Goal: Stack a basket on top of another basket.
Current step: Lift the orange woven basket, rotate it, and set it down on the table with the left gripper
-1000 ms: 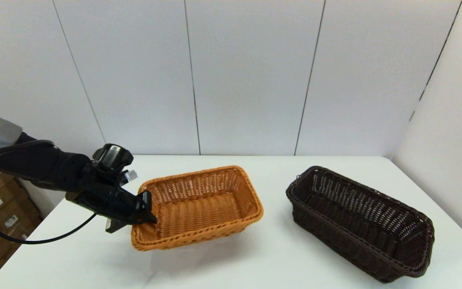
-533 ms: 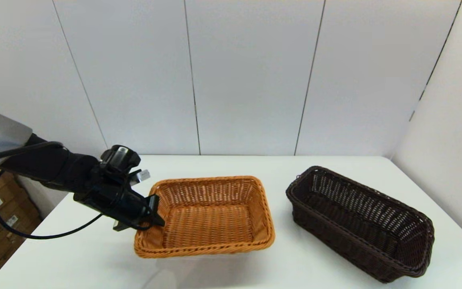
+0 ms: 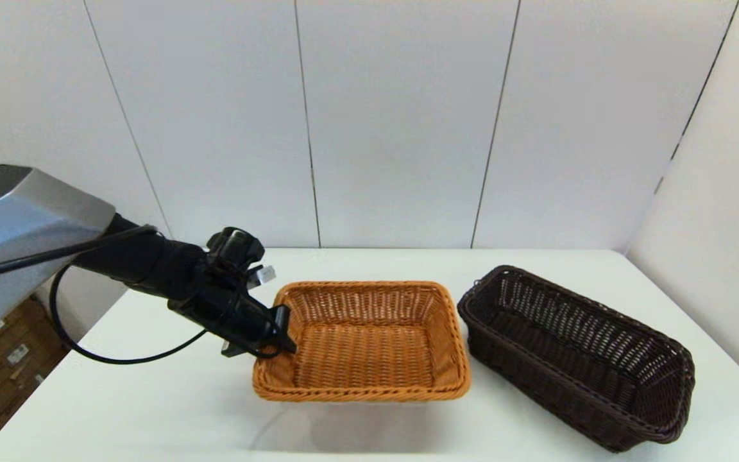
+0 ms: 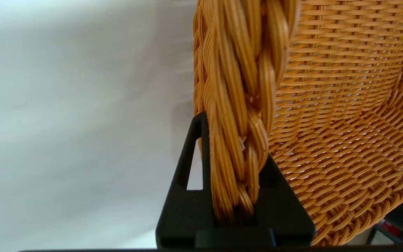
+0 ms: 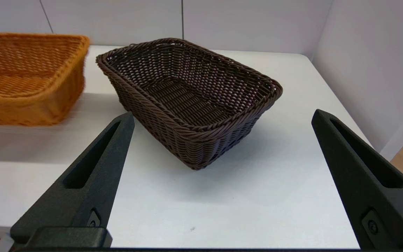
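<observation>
Currently no readable brand, label or writing on either basket; cardboard boxes (image 3: 4, 359) at L edge of head view carry white stickers, text too small to read.

L gripper (image 3: 278, 337): jaws pinching the braided rim of the orange-tan basket (image 3: 363, 343) at its short end on the robot's L side (L wrist view shows the thick plaited rim clamped between the two black fingers (image 4: 187, 196)). Basket is on the desk (image 3: 151, 410), being slid along it. Tight flat weave, closed sides, rect. shape w/ rounded corners.

Dark brown basket (image 3: 575, 359) sits on the desk to the R of the orange-tan one, its near corner just beside that basket's R rim; cannot tell if touching. Open-weave sides w/ gaps, twisted rim, long rect. form, lying at an angle.

R gripper (image 5: 222, 182): jaws spread wide, nothing between them, well above the desk's near edge, facing the dark brown basket, well apart from it.
</observation>
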Tool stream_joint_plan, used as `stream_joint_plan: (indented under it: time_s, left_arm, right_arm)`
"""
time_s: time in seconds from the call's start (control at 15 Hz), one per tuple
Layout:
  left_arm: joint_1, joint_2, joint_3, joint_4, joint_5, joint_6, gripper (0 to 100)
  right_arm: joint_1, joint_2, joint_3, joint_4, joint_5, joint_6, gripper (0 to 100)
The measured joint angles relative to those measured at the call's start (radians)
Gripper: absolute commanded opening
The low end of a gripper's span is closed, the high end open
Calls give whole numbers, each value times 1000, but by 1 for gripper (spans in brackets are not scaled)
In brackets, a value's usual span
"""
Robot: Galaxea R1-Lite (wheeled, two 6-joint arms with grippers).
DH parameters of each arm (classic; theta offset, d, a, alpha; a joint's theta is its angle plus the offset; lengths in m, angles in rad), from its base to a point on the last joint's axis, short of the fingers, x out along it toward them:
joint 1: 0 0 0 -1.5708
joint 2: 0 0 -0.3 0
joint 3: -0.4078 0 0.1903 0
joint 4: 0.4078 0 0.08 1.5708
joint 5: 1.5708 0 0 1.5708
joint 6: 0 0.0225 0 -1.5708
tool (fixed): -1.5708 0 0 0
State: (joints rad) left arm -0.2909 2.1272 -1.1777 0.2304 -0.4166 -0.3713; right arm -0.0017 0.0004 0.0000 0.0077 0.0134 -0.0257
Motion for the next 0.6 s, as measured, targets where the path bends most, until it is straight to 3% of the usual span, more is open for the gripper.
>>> stream_joint_plan:
  time_s: [0.6]
  left_arm:
    - [-26,57,-99,129,4,-8,0]
  right_arm:
    - [0,0,0,0,0,0,100]
